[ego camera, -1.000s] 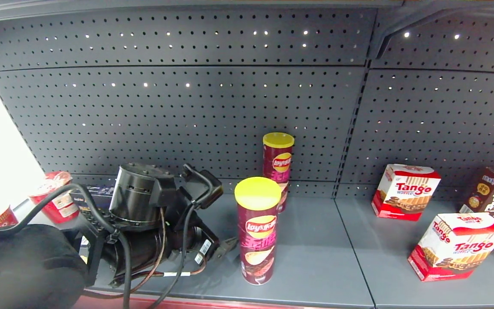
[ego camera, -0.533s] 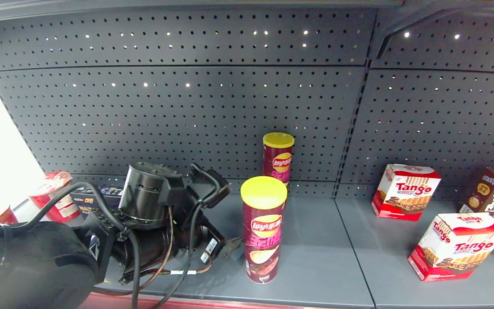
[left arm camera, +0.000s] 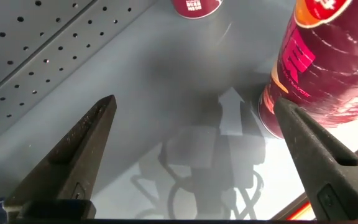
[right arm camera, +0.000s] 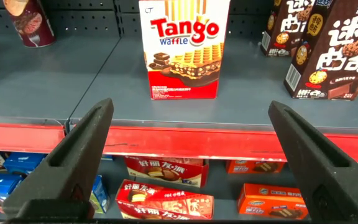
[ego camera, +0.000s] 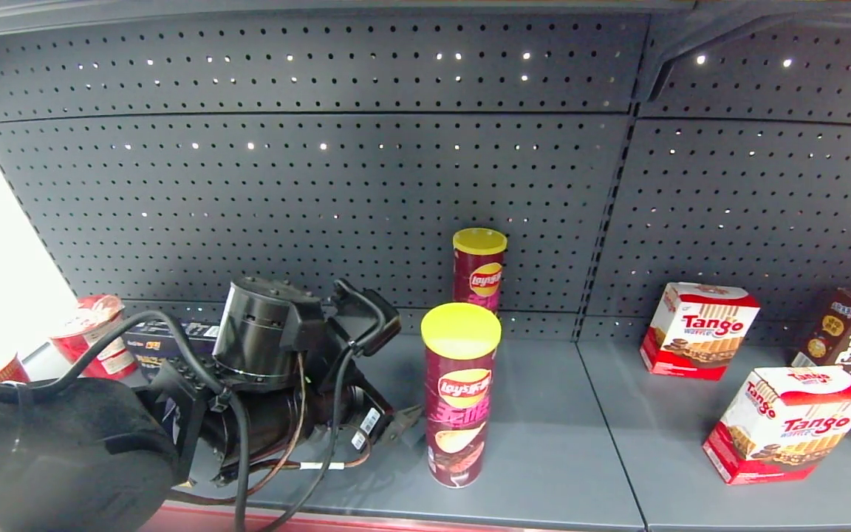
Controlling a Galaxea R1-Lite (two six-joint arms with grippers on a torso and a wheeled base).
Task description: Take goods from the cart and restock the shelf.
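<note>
Upright maroon, yellow-lidded chip can (ego camera: 461, 403) on grey shelf (ego camera: 544, 451)

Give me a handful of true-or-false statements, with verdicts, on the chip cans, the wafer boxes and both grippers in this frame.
1. The front chip can and the rear chip can both stand upright on the shelf. True.
2. The left gripper is shut on the front chip can. False: it is open with nothing between its fingers, and the can stands beside one finger.
3. The right gripper holds a wafer box. False: it is open and empty, and the box stands on the shelf.
4. Both cans have yellow lids. True.
</note>
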